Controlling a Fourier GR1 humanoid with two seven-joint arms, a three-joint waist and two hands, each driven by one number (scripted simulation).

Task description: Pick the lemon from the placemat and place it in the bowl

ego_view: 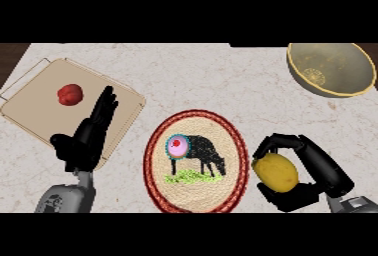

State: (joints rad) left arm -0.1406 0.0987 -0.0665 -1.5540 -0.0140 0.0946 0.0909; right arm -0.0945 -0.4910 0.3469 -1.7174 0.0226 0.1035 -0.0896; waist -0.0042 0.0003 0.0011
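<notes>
The lemon point(275, 172) is held in the right hand point(314, 172), with the fingers and thumb curled round it, just to the right of the placemat point(195, 161) and off its red-rimmed edge; the oval placemat, printed with a black animal on grass, is laid on the pale marbled table point(199, 75); the bowl point(331, 68), a brownish one, is seen well apart at the far right corner; the left hand point(90, 135) is kept open at the left, fingers straight and raised, over the near edge of a tan cutting board point(40, 107); a red tomato point(70, 94) is seen on that board.
</notes>
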